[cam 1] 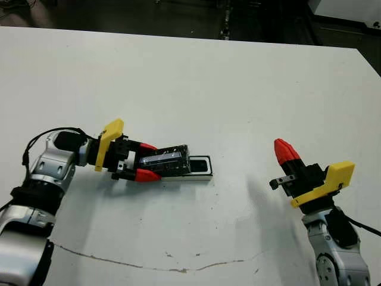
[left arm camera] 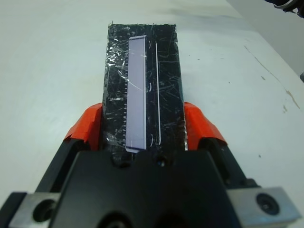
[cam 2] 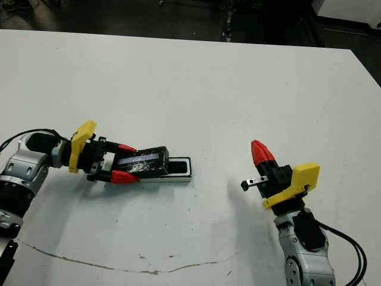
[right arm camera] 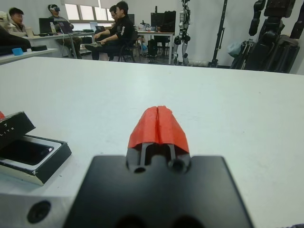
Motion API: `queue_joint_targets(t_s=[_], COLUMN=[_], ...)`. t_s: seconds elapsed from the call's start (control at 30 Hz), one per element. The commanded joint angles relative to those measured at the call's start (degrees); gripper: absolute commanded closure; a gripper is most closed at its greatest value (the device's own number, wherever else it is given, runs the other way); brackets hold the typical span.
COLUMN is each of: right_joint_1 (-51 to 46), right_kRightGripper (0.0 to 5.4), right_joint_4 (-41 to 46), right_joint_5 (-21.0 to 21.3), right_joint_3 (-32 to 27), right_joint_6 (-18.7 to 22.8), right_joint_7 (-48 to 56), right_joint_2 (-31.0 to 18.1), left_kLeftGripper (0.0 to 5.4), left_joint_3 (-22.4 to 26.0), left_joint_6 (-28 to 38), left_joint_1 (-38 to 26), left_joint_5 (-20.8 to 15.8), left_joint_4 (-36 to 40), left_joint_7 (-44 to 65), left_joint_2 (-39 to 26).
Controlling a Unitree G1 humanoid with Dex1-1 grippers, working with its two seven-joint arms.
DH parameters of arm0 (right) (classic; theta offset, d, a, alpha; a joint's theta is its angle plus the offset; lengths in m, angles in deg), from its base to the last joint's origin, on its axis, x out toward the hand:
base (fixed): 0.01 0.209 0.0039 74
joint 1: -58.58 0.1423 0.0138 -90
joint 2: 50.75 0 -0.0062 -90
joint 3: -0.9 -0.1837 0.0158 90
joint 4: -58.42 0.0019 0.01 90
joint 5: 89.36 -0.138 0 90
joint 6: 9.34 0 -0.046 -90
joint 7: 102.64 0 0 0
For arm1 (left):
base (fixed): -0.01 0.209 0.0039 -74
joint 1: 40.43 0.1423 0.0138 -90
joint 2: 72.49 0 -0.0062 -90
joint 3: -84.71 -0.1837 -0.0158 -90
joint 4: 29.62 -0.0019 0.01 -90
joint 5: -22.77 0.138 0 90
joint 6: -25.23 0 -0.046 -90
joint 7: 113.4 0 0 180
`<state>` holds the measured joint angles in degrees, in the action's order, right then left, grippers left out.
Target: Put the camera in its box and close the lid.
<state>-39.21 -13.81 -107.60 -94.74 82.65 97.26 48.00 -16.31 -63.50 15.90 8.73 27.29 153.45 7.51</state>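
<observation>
Left gripper clamped on the lid, one red fingertip on each long edge, holding the slab out ahead of its fingers and partly over the box. Right gripper pinched shut on nothing, parked well off to the far side of the box, tips pointing up and away across the worktop. Closing step in hand, by the look of it: lid carried over the near part of the box, far end of the box not yet covered, white rim showing just past the lid's front edge. Inside that open end, a glossy dark face lying flat within the white walls, seen best from the right wrist view, most likely the camera already seated, though too little shows to be sure. Next move, as a judgement: slide the lid further forward from the left gripper until its edges line up with the rim all round, then lower and let go; skewed approach likely to catch on a wall or nudge the light box along the worktop. Lid itself flat, black, rectangular, wrapped in shiny crinkled film, with a pale bluish strip running down its middle; slightly raised at the end away from the gripper, so seemingly tilted rather than seated.
</observation>
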Motion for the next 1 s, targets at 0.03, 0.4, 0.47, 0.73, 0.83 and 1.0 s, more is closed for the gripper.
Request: queue_joint_targets(t_s=[0.03,0.4,0.47,0.73,0.83,1.0], right_joint_1=[-0.8,-0.8,-0.8,-0.9,-0.8,-0.9], right_kRightGripper=[5.40,5.40,5.40,5.40,5.40,5.40], right_joint_4=[-0.3,-0.2,-0.1,-0.2,-0.3,-0.2], right_joint_5=[0.1,-0.3,-0.2,0.4,0.6,0.8], right_joint_3=[-0.3,-0.2,-0.2,0.0,0.0,0.0], right_joint_6=[-0.6,-0.3,-0.2,-0.7,-0.8,-0.9], right_joint_7=[0.0,-0.1,-0.2,-0.4,-0.3,-0.4], right_joint_2=[-0.5,-0.4,-0.4,-0.5,-0.5,-0.5], left_kLeftGripper=[2.24,2.24,2.24,2.24,2.24,2.24], left_joint_3=[-1.4,-2.0,-2.3,-4.1,-4.4,-5.2], left_joint_6=[-0.9,-7.4,-9.2,-12.7,-11.0,-11.0], left_joint_1=[0.5,2.0,2.4,5.4,5.7,5.4], left_joint_5=[1.5,1.3,1.5,2.6,2.4,2.4], left_joint_4=[-0.6,4.6,6.2,13.5,13.6,13.4], left_joint_7=[-0.8,-6.7,-7.9,-11.9,-11.8,-11.8], left_joint_2=[1.2,3.7,3.9,3.3,3.5,3.8])
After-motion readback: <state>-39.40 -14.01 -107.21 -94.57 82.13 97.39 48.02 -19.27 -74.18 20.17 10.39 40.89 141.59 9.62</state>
